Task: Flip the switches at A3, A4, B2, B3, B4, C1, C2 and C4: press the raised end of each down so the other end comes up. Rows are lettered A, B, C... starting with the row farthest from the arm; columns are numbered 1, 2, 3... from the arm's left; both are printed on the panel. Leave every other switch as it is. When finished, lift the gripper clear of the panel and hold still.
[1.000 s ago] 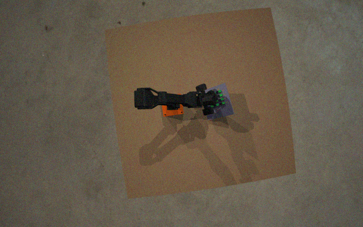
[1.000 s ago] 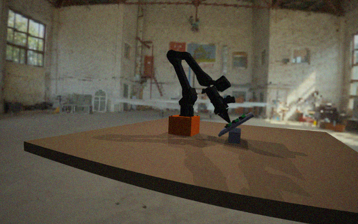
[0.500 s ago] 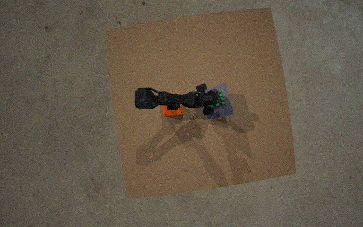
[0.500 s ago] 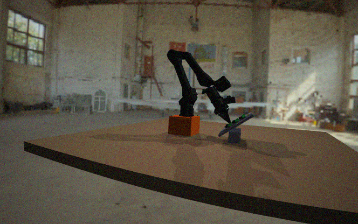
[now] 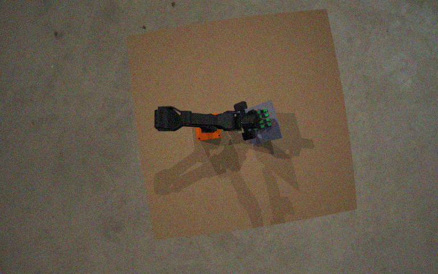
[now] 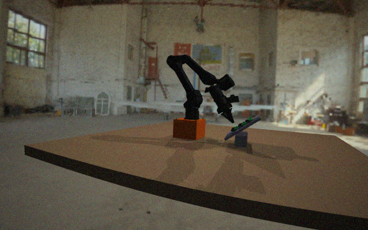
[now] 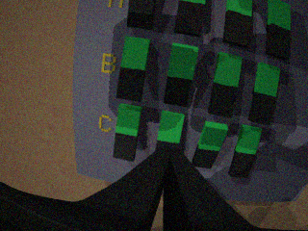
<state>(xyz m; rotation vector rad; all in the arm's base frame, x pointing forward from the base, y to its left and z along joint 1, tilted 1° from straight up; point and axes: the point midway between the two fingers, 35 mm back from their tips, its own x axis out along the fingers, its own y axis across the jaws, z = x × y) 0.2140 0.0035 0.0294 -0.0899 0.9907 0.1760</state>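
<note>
The tilted blue-grey panel (image 5: pixel 276 135) (image 6: pixel 230 134) (image 7: pixel 89 149) carries green-and-black switches in rows A, B and C. My gripper (image 6: pixel 232 121) (image 7: pixel 168 156) is shut and empty, its tips a little above the panel's near side. In the wrist view they cover the near end of C2 (image 7: pixel 171 126). C1 (image 7: pixel 128 119), C3 (image 7: pixel 213 136) and C4 (image 7: pixel 247 140) show beside it. B2 (image 7: pixel 183 62) and C3 have a lighter strip along the far edge. B1 (image 7: pixel 135 53), B3 (image 7: pixel 228 69) and B4 (image 7: pixel 267 78) show whole. Row A is cut off at the top; many raised ends are hard to tell.
The panel rests on a blue-grey block (image 6: pixel 240 139) on the brown table (image 5: pixel 226 64) (image 6: pixel 121 159). The orange base (image 5: pixel 209 133) (image 6: pixel 189 129) stands beside the panel. Arm shadows cross the table and the panel.
</note>
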